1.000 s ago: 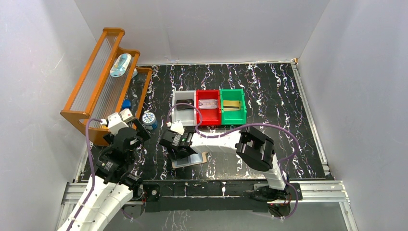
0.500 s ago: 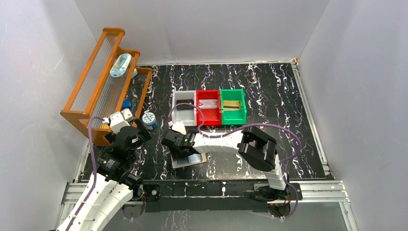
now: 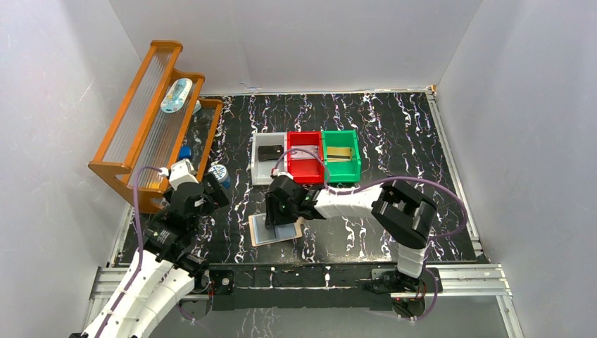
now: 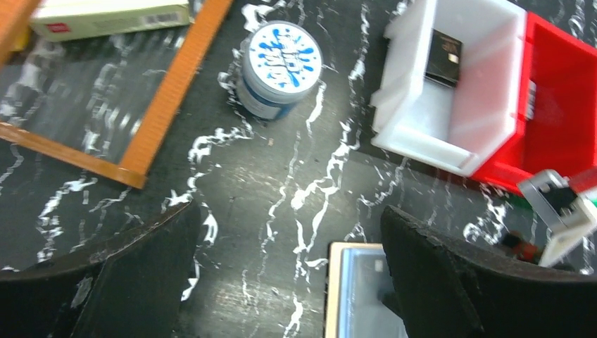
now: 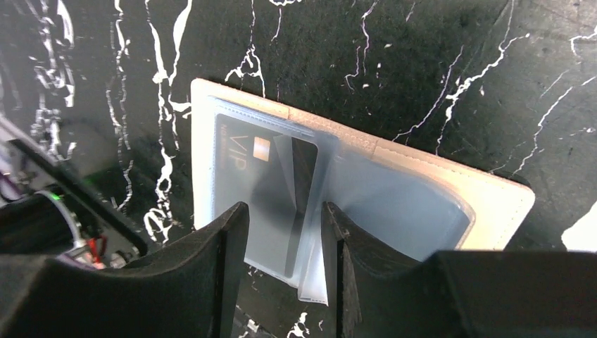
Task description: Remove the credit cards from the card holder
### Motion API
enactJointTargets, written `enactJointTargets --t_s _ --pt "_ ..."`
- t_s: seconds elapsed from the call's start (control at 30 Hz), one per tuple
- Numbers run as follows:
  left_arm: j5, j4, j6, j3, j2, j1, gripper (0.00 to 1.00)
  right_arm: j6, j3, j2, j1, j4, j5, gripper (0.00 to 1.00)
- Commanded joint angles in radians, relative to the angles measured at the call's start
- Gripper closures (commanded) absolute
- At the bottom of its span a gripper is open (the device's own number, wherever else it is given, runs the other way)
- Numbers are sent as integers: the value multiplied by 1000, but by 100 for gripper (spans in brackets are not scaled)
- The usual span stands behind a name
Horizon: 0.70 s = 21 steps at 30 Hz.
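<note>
The tan card holder [image 3: 292, 230] [image 5: 493, 193] lies open on the black mat near the front edge, its pale blue pockets facing up. A dark credit card [image 5: 257, 176] marked VIP sits in the left pocket. My right gripper [image 3: 277, 213] [image 5: 284, 211] points down over the holder with its jaws narrowed but apart. A loose clear pocket leaf [image 5: 313, 232] stands up between them, close to the right finger [image 5: 345, 260]. To the left of the holder, my left gripper [image 3: 205, 195] [image 4: 290, 215] hovers wide open and holds nothing. The holder's corner [image 4: 355, 292] shows by its right finger.
Three bins stand in a row behind the holder. The grey bin [image 3: 258, 169] [image 4: 412, 105] holds a black card [image 3: 269, 152], beside it are a red bin [image 3: 305, 172] and a green bin [image 3: 343, 171] with a gold card [image 3: 340, 154]. A blue-white jar [image 3: 220, 173] [image 4: 278, 63] stands by the wooden rack [image 3: 141, 127].
My right gripper has turned over the holder, and its jaws have come closer together. My left arm has edged forward toward the jar.
</note>
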Motion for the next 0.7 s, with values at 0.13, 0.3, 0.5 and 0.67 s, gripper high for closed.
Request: enactJointTargets --t_s 0.13,0.3,0.5,0.67 --pt "268 23 -89 -15 40 3 4 19 -102 -26 -44 128 -130 47" --pt "198 -25 -156 -7 44 3 4 -21 -8 -38 -26 3 -20 34" --pt "-6 -113 -183 34 7 3 2 -70 184 26 43 -208 141 27" --pt "-86 -161 -200 50 -58 3 2 -70 275 93 89 -288 214 24"
